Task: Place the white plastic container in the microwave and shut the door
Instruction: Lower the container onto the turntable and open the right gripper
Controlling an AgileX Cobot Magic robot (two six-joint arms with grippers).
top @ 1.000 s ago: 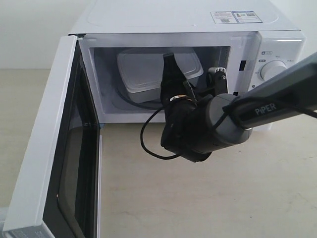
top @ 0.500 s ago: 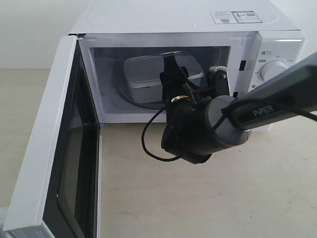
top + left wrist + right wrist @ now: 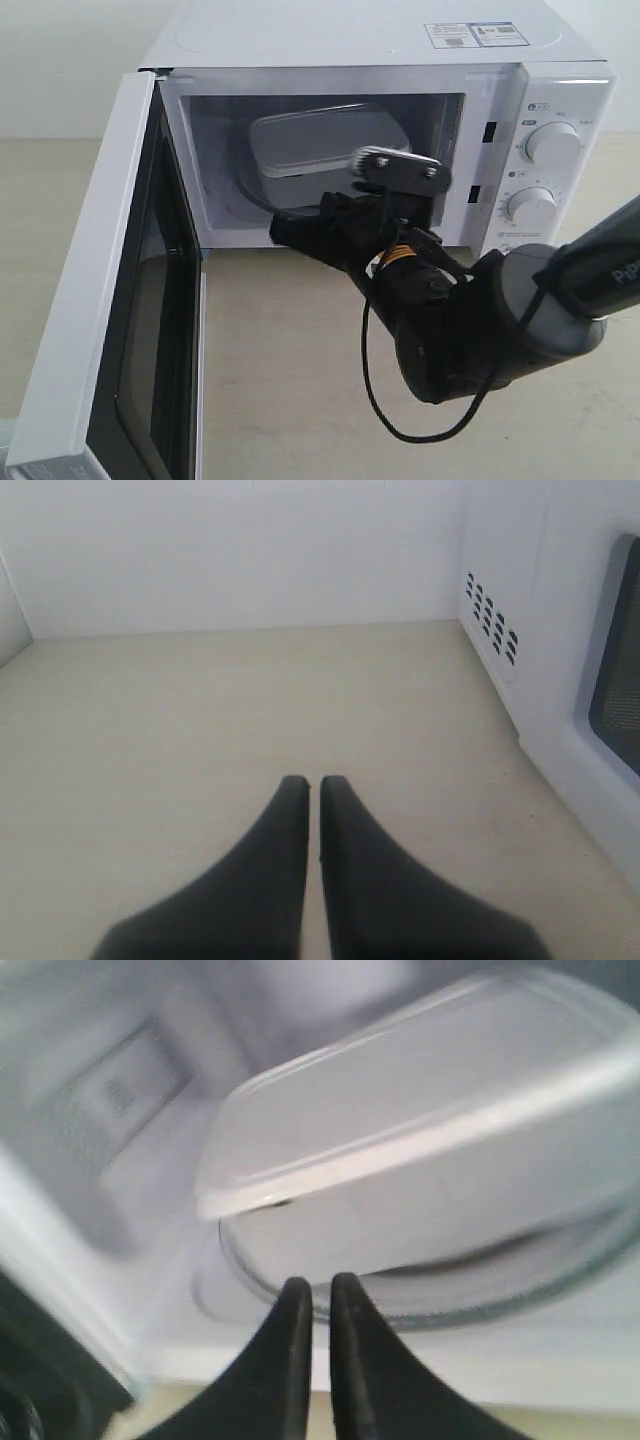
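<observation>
Sitting on the glass turntable (image 3: 430, 1310) inside the microwave (image 3: 350, 40), the white plastic container (image 3: 325, 143) had its lid on and lay a little askew to the opening; the door (image 3: 90, 300) stood swung wide on the left, its black inner frame showing; the right gripper (image 3: 283, 232) hung low just outside the opening, in front of the container and apart from it; its black fingers (image 3: 290, 1360) were pressed almost together, only a slit between them, with nothing held; a black cable (image 3: 375, 390) looped down from that arm over the pale table (image 3: 280, 400); neither arm was near the two round knobs (image 3: 552, 143) on the right panel; the left gripper (image 3: 305, 782) I could make out only from its own wrist camera; it hovered over the table beside the microwave's vented side wall, fingers closed tip to tip and empty.
</observation>
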